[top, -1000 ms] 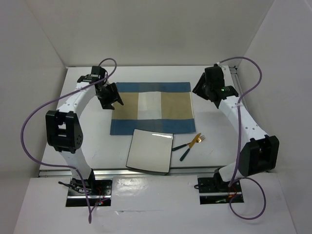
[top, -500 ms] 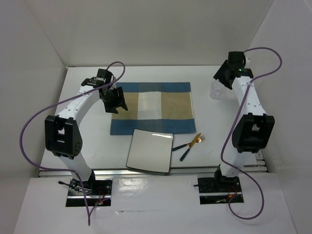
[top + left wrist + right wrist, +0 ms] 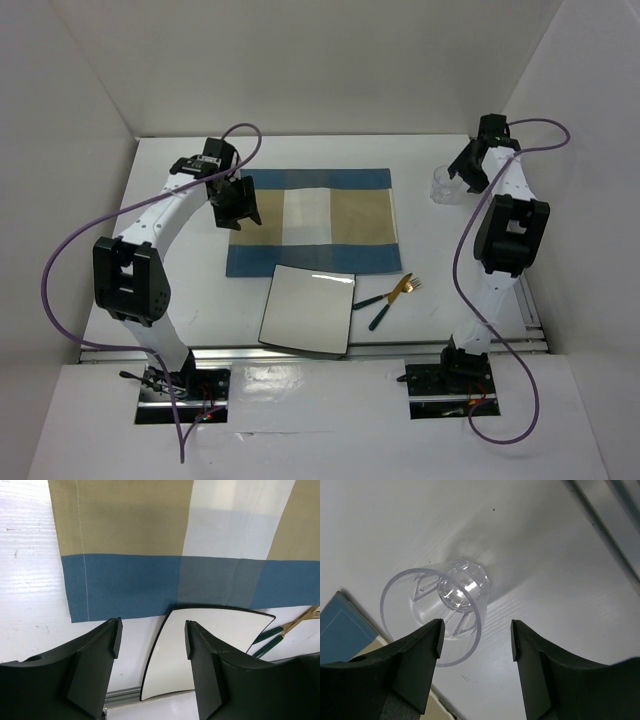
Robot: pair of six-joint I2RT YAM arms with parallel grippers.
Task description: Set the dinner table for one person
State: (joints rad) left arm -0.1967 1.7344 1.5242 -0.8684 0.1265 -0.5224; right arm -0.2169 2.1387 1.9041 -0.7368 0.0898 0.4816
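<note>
White dinner table (image 3: 430, 250), plain white walls (image 3: 320, 70)

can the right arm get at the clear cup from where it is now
Probably yes. The right tool hangs open just over the clear cup, which stands by itself on the table, a little off the placemat. Nothing sits between the tool and the cup.
</note>
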